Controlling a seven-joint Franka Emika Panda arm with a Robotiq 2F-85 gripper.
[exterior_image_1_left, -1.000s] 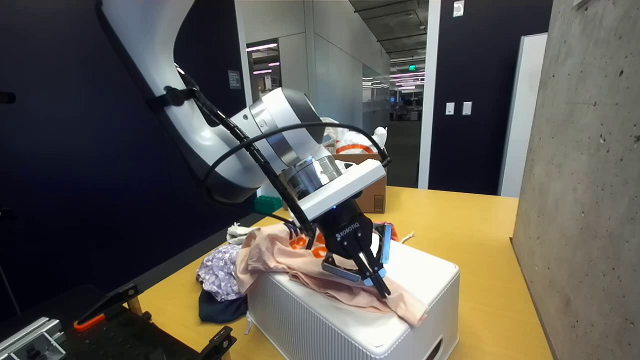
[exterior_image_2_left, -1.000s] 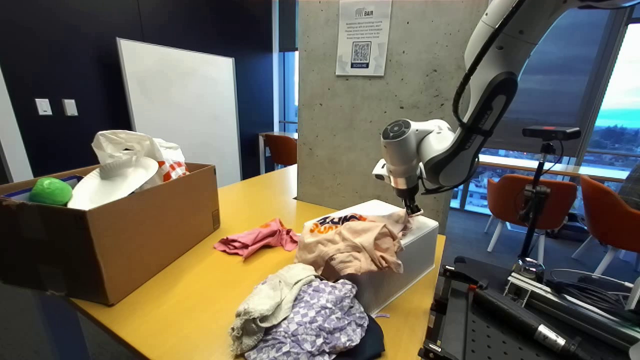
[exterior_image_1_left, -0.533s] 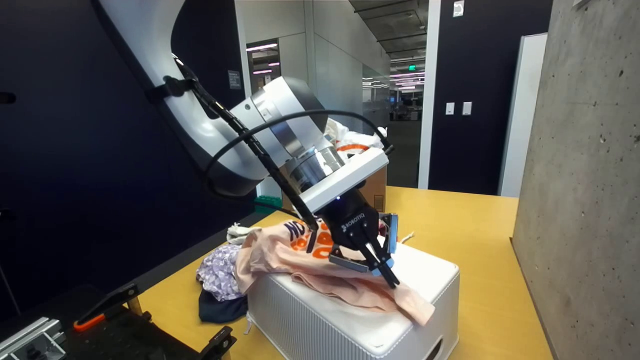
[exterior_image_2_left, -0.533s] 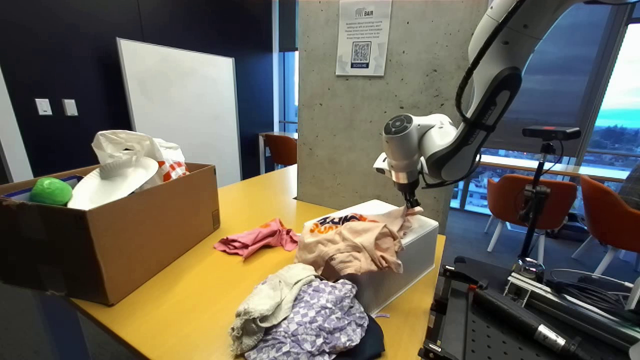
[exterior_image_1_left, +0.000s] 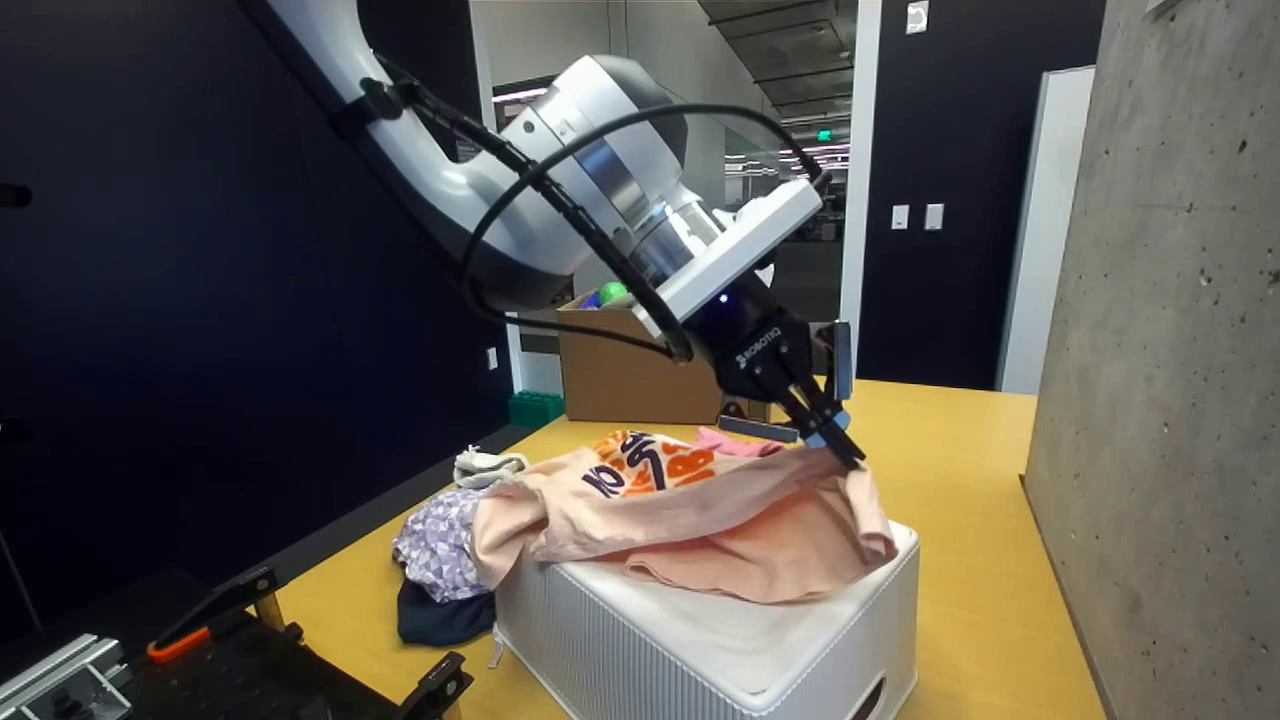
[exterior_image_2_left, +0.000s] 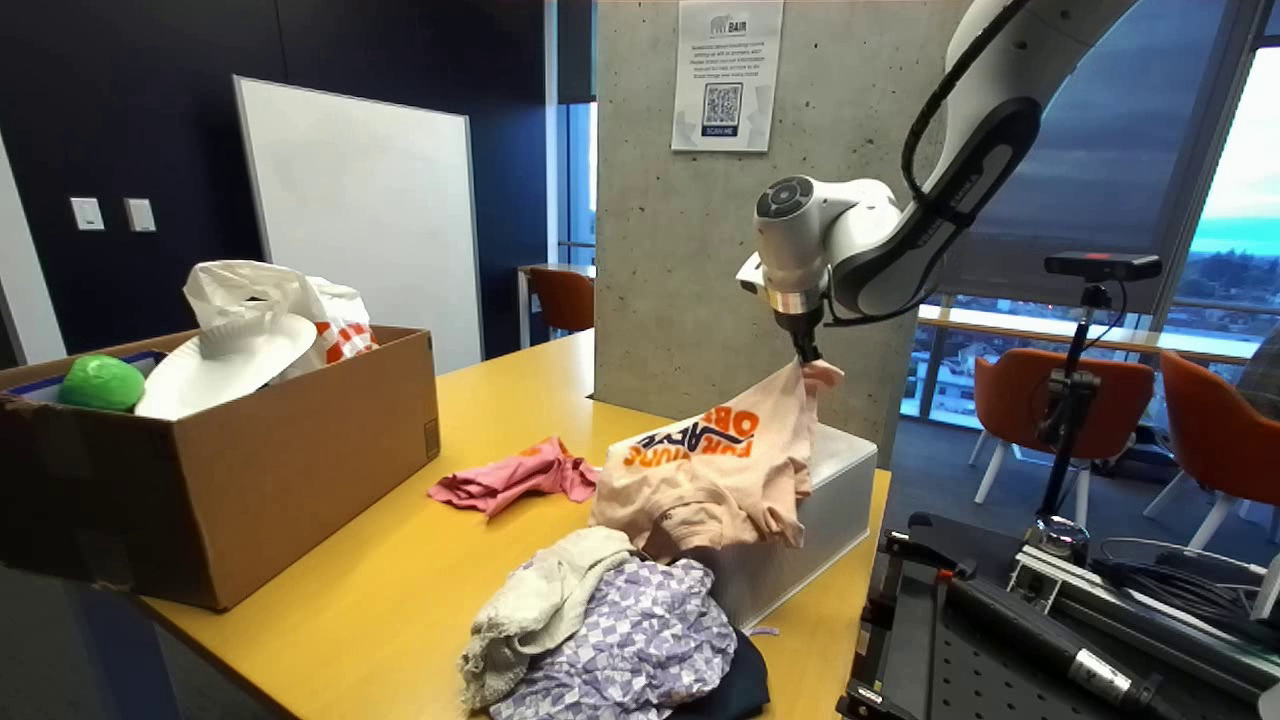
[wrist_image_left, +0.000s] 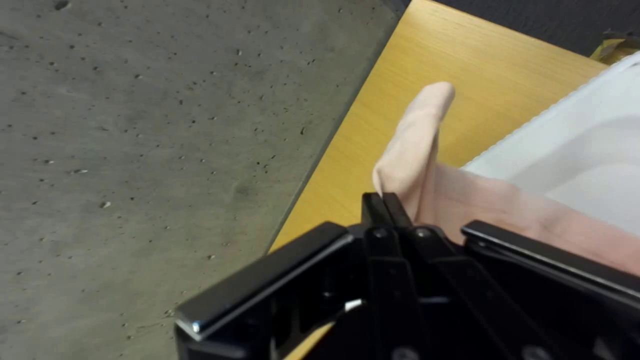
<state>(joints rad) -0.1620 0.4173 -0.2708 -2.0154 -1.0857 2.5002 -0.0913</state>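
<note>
The tool (wrist_image_left: 382, 200) is pinching the peach shirt (exterior_image_1_left: 690, 520) near one end, its fingertips pressing together on a fold while a short flap is projecting beyond them. The depth of the pinch is remaining uncertain, since the dark fingers are covering it in the wrist view. Compared with half a second earlier, the tool is standing visibly higher over the white box (exterior_image_1_left: 590, 640), and the pinched end is rising with it; the fabric is sloping upward in both exterior views, and the printed lettering is opening out. The box edge beneath that end is now showing more fully. This change is suggesting a secure pinch and a partial lift only: the bulk of the shirt is still resting on the box, and its collar end is draping over the side. Next to the box, a lavender patterned cloth (exterior_image_2_left: 625, 640) is lying unshifted beside an off-white cloth (exterior_image_2_left: 555, 600), with a dark cloth (exterior_image_2_left: 745, 680) protruding beneath. Farther along the table (exterior_image_2_left: 390, 590), a pink cloth (exterior_image_2_left: 520, 478) is lying crumpled and apart, and a cardboard carton (exterior_image_2_left: 320, 480) is standing beyond it.
</note>
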